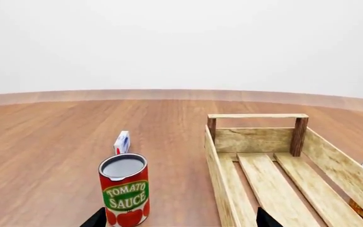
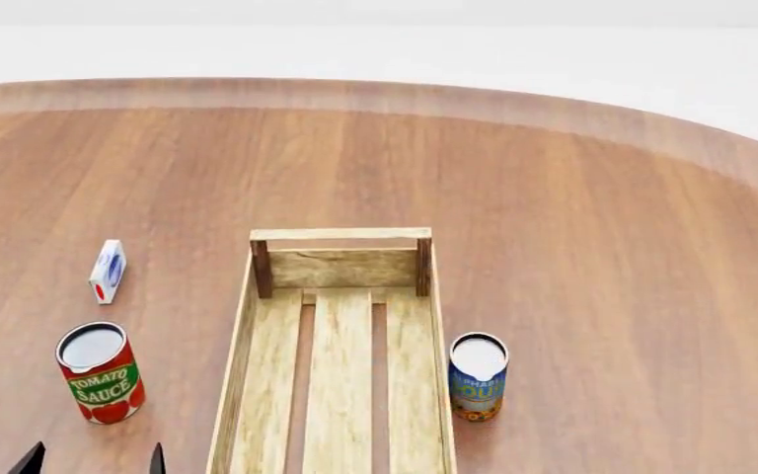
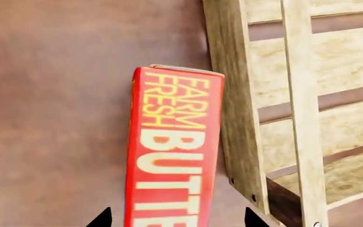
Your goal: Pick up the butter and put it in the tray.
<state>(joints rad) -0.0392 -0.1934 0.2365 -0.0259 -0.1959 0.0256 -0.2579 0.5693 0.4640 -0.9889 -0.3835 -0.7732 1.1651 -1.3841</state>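
Note:
The butter, a red-orange carton with yellow and white "FARM FRESH BUTTER" lettering, lies flat on the wooden table right beside the outer wall of the tray. My right gripper hovers over it, open, one dark fingertip showing on each side of the carton and neither touching it. The tray, a long crate of pale slats with darker corner posts, holds nothing in the head view, where the butter and right gripper are out of sight. My left gripper is open near the table's front edge, just in front of a tomato sauce can.
A small white-blue carton stands behind the tomato sauce can. A blue-labelled can stands against the tray's right wall. The round wooden table stretches well beyond the tray to its curved far edge.

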